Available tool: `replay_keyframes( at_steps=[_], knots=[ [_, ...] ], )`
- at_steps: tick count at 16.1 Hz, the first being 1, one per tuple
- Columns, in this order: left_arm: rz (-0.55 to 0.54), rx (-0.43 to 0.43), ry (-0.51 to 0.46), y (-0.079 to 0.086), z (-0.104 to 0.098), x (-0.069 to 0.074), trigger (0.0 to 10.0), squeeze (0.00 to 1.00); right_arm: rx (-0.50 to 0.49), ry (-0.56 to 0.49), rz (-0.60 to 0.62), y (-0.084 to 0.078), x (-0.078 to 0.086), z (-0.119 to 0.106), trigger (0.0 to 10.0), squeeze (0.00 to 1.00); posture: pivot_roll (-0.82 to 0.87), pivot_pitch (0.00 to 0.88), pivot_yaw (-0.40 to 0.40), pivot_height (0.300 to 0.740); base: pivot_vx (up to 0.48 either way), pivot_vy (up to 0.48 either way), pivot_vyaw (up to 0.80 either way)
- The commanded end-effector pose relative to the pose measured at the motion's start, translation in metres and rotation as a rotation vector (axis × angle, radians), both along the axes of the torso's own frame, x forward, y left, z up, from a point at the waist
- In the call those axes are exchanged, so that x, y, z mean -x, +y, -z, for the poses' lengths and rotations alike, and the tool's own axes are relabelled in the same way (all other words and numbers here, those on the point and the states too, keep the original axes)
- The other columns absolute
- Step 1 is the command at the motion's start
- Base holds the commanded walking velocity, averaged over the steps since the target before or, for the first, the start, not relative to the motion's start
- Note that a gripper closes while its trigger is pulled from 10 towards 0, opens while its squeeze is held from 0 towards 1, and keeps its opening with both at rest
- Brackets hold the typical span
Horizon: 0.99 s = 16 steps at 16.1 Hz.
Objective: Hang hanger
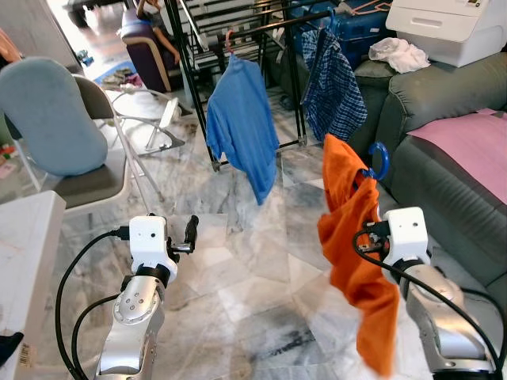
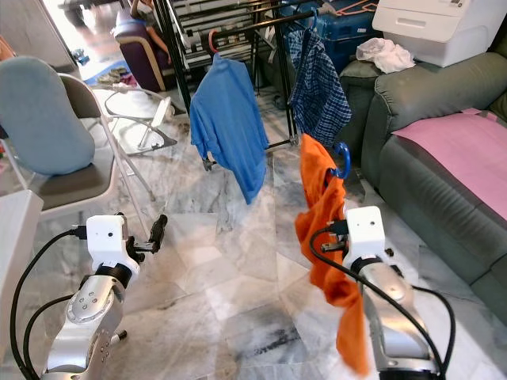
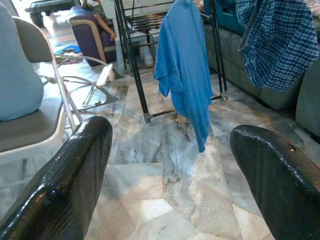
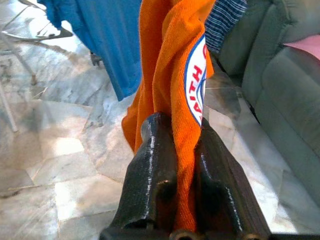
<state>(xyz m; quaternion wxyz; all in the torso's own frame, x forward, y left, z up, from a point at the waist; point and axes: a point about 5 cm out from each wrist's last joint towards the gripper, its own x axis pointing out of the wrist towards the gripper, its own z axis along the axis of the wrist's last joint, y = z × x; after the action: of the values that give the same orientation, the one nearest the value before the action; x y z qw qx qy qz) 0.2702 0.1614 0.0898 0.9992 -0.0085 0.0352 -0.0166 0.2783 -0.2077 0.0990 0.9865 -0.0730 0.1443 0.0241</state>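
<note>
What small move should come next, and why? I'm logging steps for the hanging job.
Probably step toward the drying rack. The right hand is shut on the orange shirt, whose blue hanger hook is free, but the rack's rail stands well ahead, beyond the blue shirt. The left hand is open.

Silver arms, white boxy wrists, looped black cables, black-fingered left pincer (image 1: 190, 230)

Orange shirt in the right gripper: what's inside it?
A blue hanger hook pokes out above the orange shirt, pinched in the right gripper. The hanger's body is covered by cloth, so its shape cannot be seen.
</note>
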Motion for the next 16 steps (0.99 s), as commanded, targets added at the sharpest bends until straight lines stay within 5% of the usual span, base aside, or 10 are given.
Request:
replay_keyframes(
  at_steps=[1, 5, 16],
  knots=[
    [-0.022, 0.01, -0.014, 0.004, -0.006, -0.004, 10.0, 0.0, 0.004, -0.062, -0.006, 0.006, -0.002, -0.015, 10.0, 0.0, -0.16, 0.04, 0.13, 0.74, 0.0, 0.0, 0.0],
    [0.008, 0.082, -0.027, -0.003, -0.011, -0.006, 10.0, 0.0, -0.027, -0.066, 0.027, 0.007, -0.005, -0.019, 10.0, 0.0, -0.16, 0.046, 0.124, 0.74, 0.0, 0.0, 0.0],
    [0.037, 0.109, -0.031, -0.009, -0.013, -0.005, 10.0, 0.0, -0.023, -0.063, 0.031, 0.004, -0.009, -0.021, 10.0, 0.0, -0.16, 0.051, 0.113, 0.74, 0.332, 0.0, 0.0]
  ],
)
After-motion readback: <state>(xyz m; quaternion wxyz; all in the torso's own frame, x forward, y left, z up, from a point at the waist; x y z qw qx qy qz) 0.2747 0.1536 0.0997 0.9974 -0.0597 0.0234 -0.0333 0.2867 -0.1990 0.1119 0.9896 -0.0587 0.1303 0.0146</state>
